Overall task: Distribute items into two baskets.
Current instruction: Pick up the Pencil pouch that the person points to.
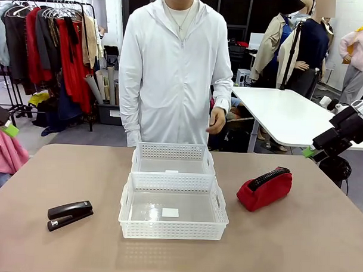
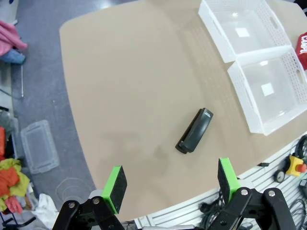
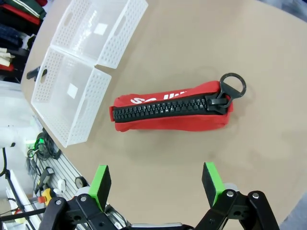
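The left gripper (image 2: pixel 171 182) is held raised above the left end of the table (image 1: pixel 297 241), with its green-padded fingers (image 2: pixel 115 187) released and spread wide. In the left wrist view, the black stapler (image 1: pixel 70 215) is seen on the table beyond those fingers. It lies flat and closed on the near left part of the table, well apart from the baskets. At the middle, the near basket (image 1: pixel 172 231) and the far basket (image 1: pixel 172 151) are set one behind the other, touching along their long sides. A white label is seen on the clear bottom of each. A person is positioned at the far edge behind the far basket, with one hand (image 1: pixel 216 121) held at the waist. The red pouch (image 1: pixel 264 188) lies to the right of the near basket, near it but apart, with its black zipper (image 3: pixel 165 109) turned upward and closed. The right gripper (image 3: pixel 156 183) is held raised to the right of the pouch, fingers released and wide apart.
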Robot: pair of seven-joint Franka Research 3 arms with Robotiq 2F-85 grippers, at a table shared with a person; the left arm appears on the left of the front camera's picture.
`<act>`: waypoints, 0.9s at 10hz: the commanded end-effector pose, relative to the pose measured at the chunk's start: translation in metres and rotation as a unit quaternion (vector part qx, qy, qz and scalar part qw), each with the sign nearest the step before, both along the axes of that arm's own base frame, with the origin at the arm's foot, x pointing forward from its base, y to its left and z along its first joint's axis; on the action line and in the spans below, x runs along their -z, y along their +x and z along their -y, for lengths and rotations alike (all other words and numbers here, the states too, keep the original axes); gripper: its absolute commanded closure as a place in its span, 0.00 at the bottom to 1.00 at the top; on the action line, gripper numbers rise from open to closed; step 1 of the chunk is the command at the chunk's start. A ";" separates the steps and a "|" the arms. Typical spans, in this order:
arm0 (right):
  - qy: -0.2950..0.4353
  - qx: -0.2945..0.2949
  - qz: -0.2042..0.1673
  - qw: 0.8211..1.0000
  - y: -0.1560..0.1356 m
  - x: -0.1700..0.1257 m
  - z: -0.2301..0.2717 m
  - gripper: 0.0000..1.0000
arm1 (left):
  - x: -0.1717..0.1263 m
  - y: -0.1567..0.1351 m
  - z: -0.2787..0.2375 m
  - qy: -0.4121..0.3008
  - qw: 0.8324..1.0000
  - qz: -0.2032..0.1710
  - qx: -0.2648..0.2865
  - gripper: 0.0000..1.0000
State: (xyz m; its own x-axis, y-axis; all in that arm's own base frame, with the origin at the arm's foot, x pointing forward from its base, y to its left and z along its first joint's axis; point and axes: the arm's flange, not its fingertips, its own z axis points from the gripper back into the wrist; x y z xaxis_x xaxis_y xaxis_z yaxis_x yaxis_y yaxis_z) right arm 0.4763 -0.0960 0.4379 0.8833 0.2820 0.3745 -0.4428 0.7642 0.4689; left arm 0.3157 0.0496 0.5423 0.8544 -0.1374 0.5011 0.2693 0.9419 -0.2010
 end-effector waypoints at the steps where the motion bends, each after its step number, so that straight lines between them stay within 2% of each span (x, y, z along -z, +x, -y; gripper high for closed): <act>1: -0.003 0.000 0.006 1.000 0.003 -0.001 -0.001 0.00 | -0.001 -0.002 0.001 0.002 1.000 -0.005 -0.002 0.02; 6: 0.000 0.000 -0.001 1.000 0.000 0.001 0.000 0.00 | 0.000 0.000 0.000 0.000 1.000 -0.001 0.000 0.02; 7: 0.033 -0.011 0.004 0.999 -0.002 -0.016 0.001 0.00 | 0.007 0.005 0.000 -0.013 1.000 -0.006 0.008 0.02; 9: 0.046 0.008 0.024 0.999 -0.014 -0.045 0.007 0.00 | 0.016 0.015 -0.010 -0.047 0.999 -0.012 0.015 0.02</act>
State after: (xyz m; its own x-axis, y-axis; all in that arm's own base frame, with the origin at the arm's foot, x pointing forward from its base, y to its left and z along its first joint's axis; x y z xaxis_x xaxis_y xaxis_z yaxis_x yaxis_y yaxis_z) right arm 0.4681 -0.0991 0.4656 0.8724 0.2696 0.4078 -0.4591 0.7385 0.4938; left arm 0.3226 0.0530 0.5307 0.8675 -0.1185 0.4831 0.2675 0.9300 -0.2521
